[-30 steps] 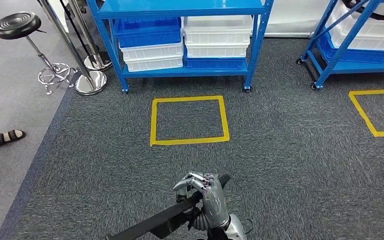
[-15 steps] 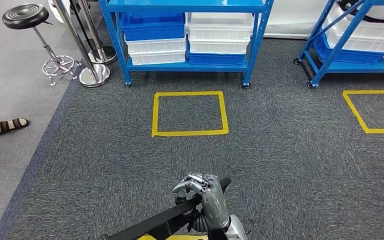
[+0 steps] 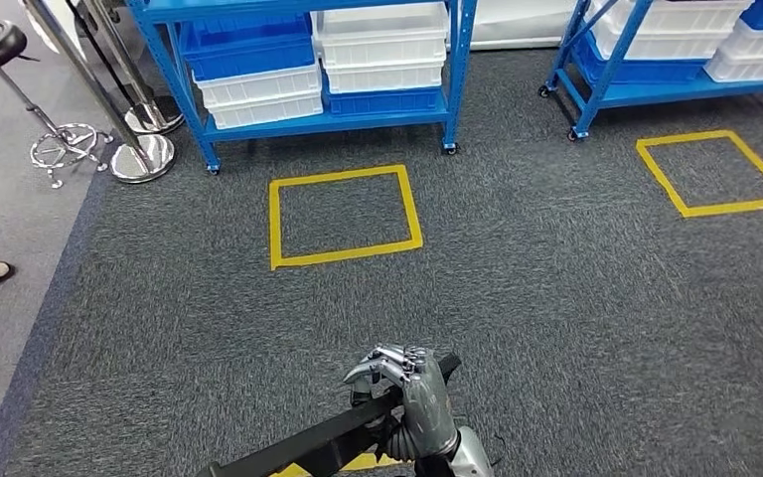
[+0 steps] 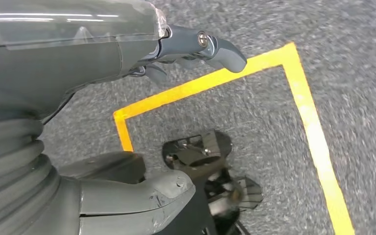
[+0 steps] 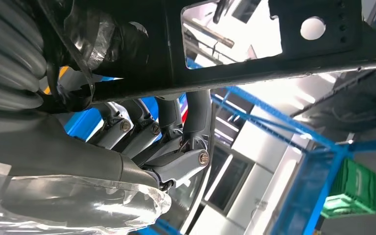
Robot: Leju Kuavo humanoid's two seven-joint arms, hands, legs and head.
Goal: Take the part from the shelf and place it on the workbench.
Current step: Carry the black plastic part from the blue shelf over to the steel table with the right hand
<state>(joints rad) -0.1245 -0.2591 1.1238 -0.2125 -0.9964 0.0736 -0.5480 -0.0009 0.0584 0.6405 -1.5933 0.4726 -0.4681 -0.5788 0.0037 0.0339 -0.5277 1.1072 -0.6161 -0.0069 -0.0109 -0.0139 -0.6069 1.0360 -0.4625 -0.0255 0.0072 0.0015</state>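
From the head view, the right hand [image 3: 409,393] is low at the near edge, its fingers wrapped over a long black part [image 3: 328,437] that runs off to the near left. The part is out of the shelf and carried over grey carpet. Far off stand a blue shelf [image 3: 298,60] with white and blue bins, a second blue shelf [image 3: 656,50] to the right, a yellow floor square [image 3: 343,216] before the first, and a stool [image 3: 0,60] at the far left. No workbench is visible, so the carry looks only partly done.

The left wrist view has the left hand [image 4: 142,63] hanging over yellow tape [image 4: 254,68] on the carpet, thumb out and fingers loosely curled on nothing.

In the right wrist view the fingers [image 5: 176,127] hook round the flat, holed black bar of the part [image 5: 254,44].

To carry well, I judge the hand should keep a firm hold and the long bar level, swinging clear of the shelves while turning.
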